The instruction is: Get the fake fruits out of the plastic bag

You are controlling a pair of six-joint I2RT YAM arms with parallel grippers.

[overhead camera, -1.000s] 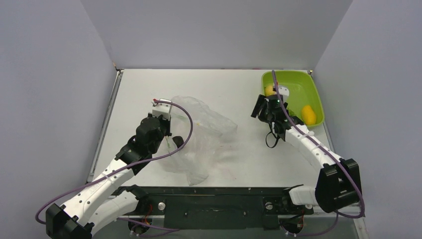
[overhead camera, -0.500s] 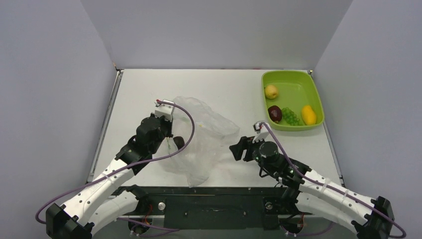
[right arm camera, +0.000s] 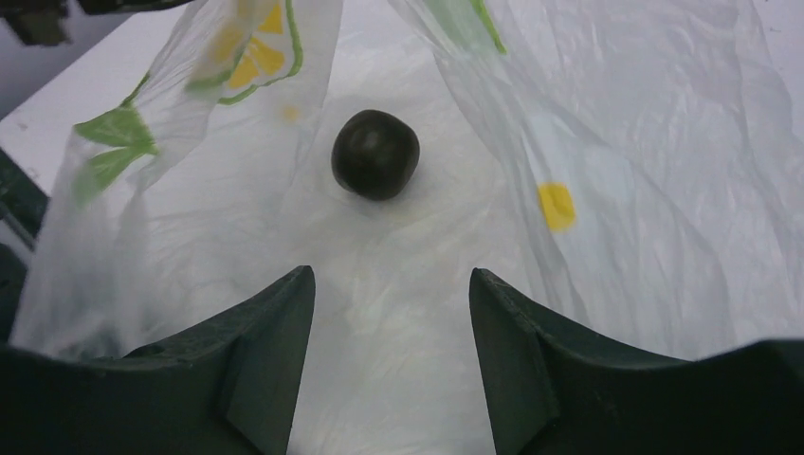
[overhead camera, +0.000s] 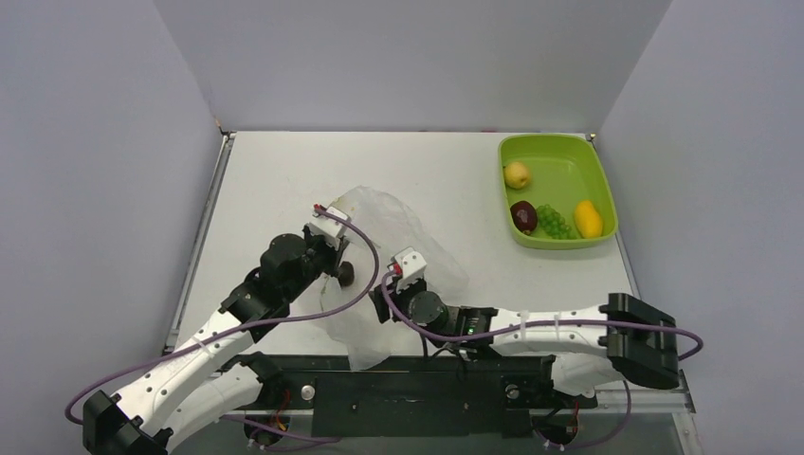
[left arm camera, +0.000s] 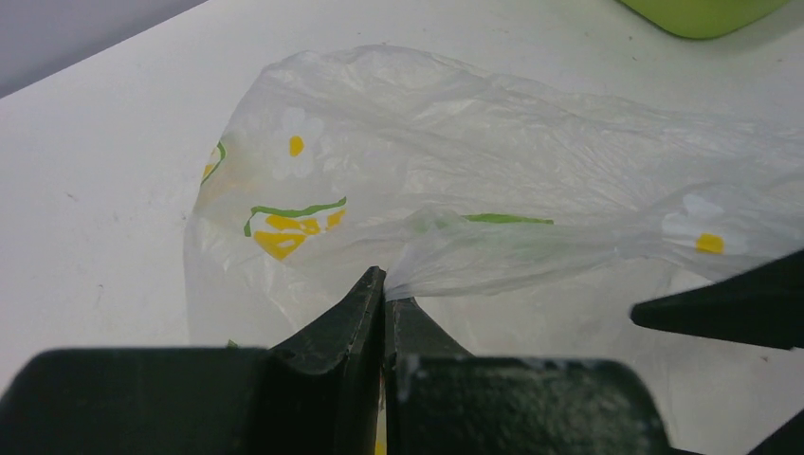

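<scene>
The clear plastic bag (overhead camera: 417, 245) with flower prints lies at the table's middle. My left gripper (overhead camera: 339, 259) is shut on a bunched fold of its film (left arm camera: 446, 270) and holds the bag's edge up. One dark round fake fruit (right arm camera: 375, 154) rests inside the bag on the bottom film, and it also shows from above (overhead camera: 347, 274). My right gripper (right arm camera: 391, 277) is open at the bag's mouth, with nothing between its fingers, and the fruit lies a short way ahead of them. From above, the right gripper (overhead camera: 381, 299) is just right of the fruit.
A lime-green tray (overhead camera: 567, 154) stands at the back right. It holds a yellow fruit (overhead camera: 517, 174), a dark red one (overhead camera: 523, 215), green grapes (overhead camera: 553, 223) and a yellow-orange one (overhead camera: 588, 218). Grey walls close in the table on three sides.
My right arm has swung from the tray down and left to the bag's mouth, its jaws narrowing somewhat. The left gripper has shifted slightly right with the bag's edge.
</scene>
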